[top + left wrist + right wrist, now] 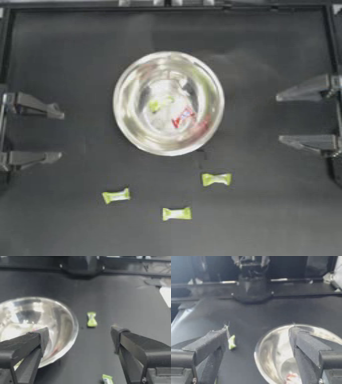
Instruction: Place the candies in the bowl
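We see the bowl (168, 103) midway between our two claws, holding one yellow-green candy (158, 104) and the red candy (182, 118). Left gripper (48, 134) and right gripper (291, 118) both gape empty. Three yellow-green candies (176, 213) lie in front of the bowl, apart from both.

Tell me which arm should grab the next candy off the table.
Likely the right. Both grippers, left and right, sit open at the table's sides. The yellow-green candy closest to the bowl lies on the right gripper's side of the middle.
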